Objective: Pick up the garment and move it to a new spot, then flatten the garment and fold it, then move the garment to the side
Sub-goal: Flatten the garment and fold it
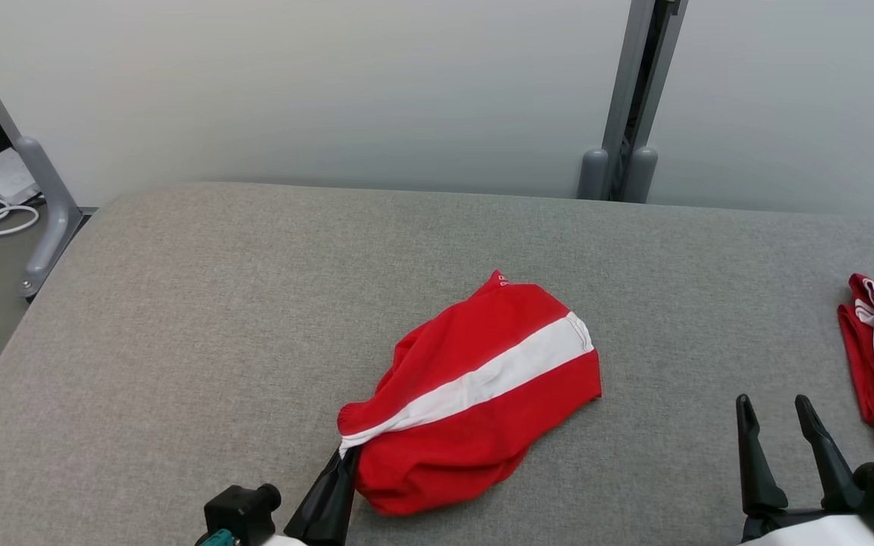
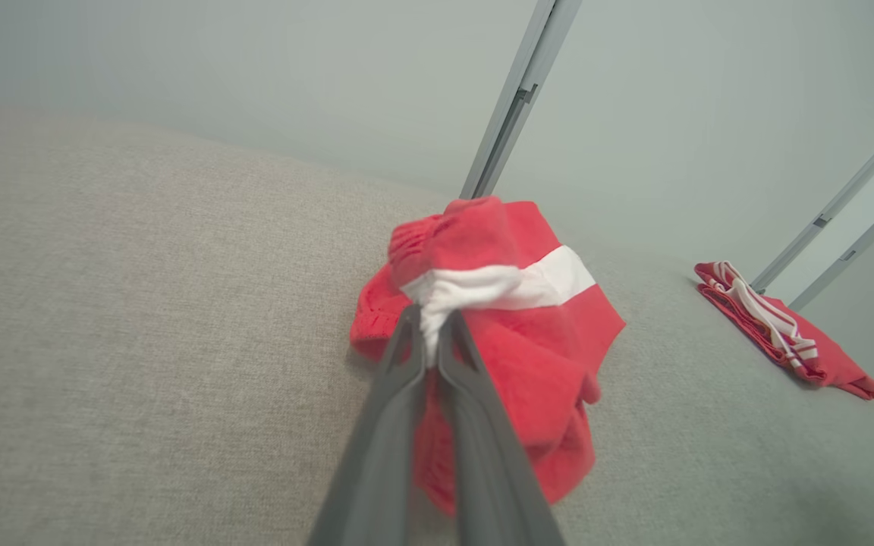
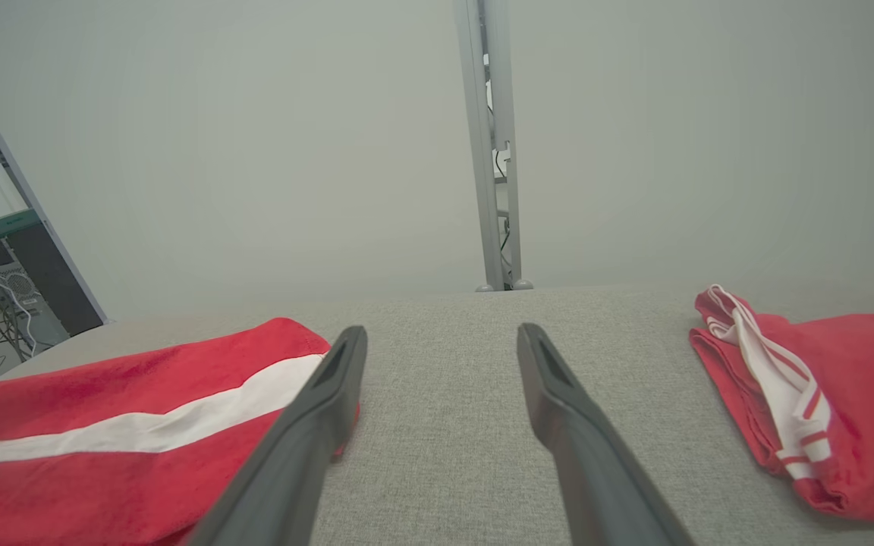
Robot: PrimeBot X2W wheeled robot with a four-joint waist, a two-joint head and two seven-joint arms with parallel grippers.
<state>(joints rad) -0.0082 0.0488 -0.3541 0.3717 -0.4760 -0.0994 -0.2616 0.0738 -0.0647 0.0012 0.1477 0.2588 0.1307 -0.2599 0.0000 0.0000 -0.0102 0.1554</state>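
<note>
While in left hand (image 1: 344,459), garment (image 1: 482,387) diagonal, far-rightward.

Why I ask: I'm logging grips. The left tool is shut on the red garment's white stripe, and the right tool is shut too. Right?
No. The right tool is open, as the right wrist view shows; the left tool is shut on the white stripe of the garment.

No legible text; just tiny white print (image 1: 501,280), illegibly small, at the far corner of the red garment (image 1: 475,379).
</note>
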